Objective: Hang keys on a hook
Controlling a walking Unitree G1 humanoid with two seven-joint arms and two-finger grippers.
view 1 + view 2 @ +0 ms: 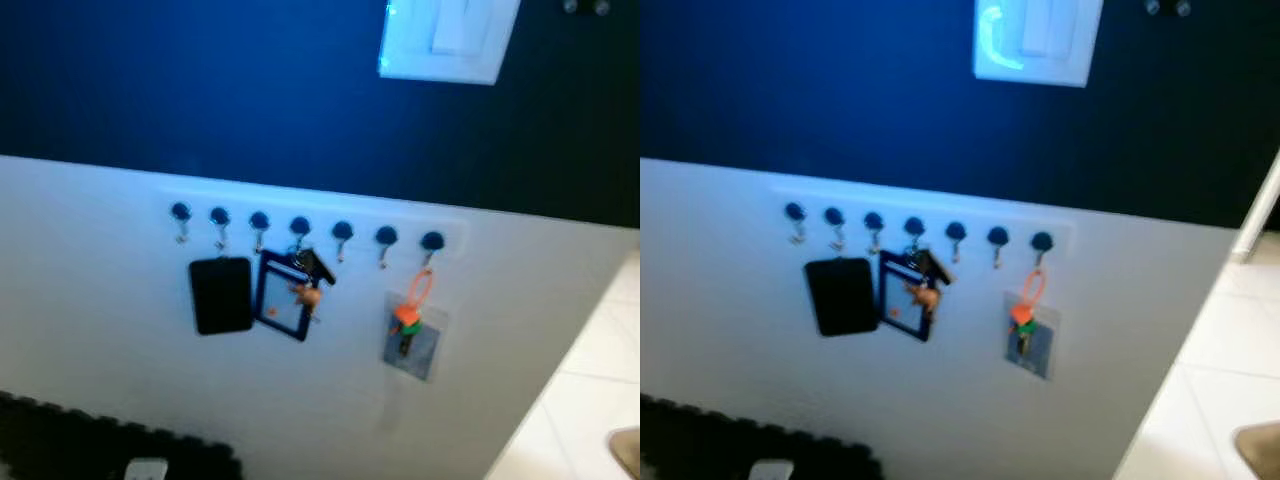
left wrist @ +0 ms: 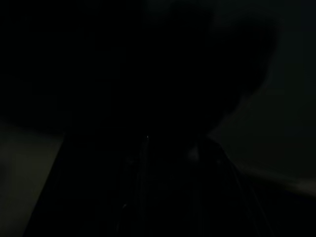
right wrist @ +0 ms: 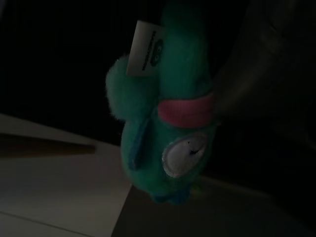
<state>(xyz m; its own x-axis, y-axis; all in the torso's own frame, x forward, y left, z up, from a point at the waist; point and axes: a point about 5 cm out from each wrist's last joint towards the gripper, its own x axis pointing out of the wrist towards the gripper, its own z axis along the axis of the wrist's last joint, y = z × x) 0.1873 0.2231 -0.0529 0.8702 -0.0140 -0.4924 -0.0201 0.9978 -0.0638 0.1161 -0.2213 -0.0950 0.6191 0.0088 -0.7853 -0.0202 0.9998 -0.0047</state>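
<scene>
A fluffy teal toy (image 3: 168, 118) with a white tag is seen before the right claw, whose grip cannot be told; hooks (image 1: 300, 228) carry other keys (image 1: 408, 322).

Both eyes toward hook rail (image 1: 305, 232), near.

hooks (image 1: 300, 226): 7 | hung items (image 1: 221, 294): 3 | plush keychain (image 3: 168, 123): 1
</scene>
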